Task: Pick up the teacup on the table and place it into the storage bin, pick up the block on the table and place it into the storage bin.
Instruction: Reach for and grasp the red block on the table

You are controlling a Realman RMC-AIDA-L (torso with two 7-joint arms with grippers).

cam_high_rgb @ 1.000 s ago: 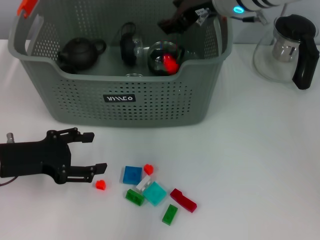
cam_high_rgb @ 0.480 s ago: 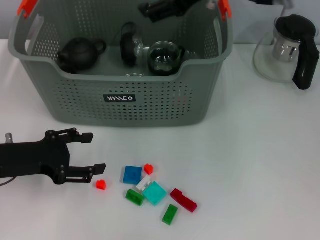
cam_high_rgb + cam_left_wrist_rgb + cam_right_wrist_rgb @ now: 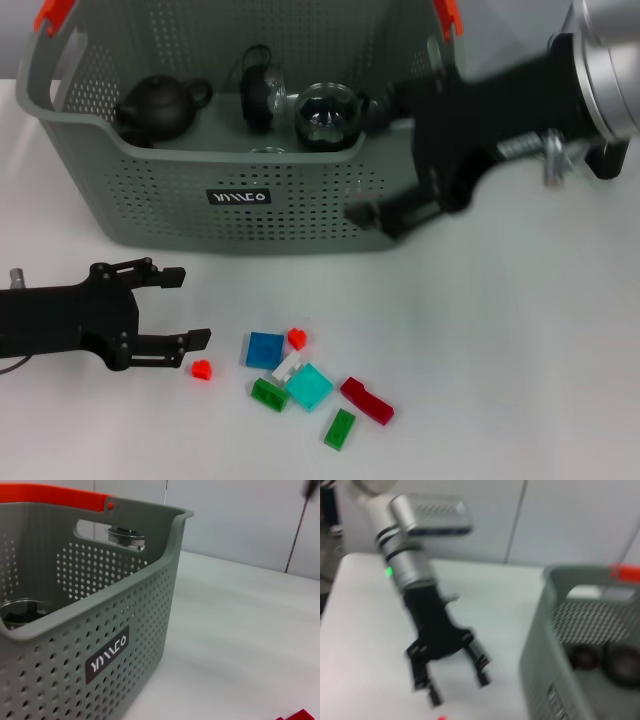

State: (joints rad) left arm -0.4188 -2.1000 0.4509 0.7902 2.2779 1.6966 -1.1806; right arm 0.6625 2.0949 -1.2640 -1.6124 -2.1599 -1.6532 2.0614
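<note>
The grey-green storage bin (image 3: 240, 190) stands at the back of the table, also seen in the left wrist view (image 3: 100, 630) and the right wrist view (image 3: 545, 645). Inside it a glass teacup (image 3: 327, 115) rests beside a dark cup (image 3: 258, 98) and a black teapot (image 3: 158, 105). My right gripper (image 3: 378, 155) is blurred in front of the bin's right front corner, open and holding nothing. My left gripper (image 3: 185, 305) hovers open above the table at the front left. A small red block (image 3: 202, 369) sits just in front of its lower finger.
Several loose blocks lie at the front centre: blue (image 3: 265, 349), cyan (image 3: 310, 386), dark red (image 3: 366, 400), green (image 3: 340, 429). Orange clips (image 3: 55, 15) mark the bin's handles. The right wrist view shows the left gripper (image 3: 459, 686) from afar.
My right arm has swung from above the bin's back edge up and forward, to the bin's right front corner. The left arm and the blocks have not moved.
</note>
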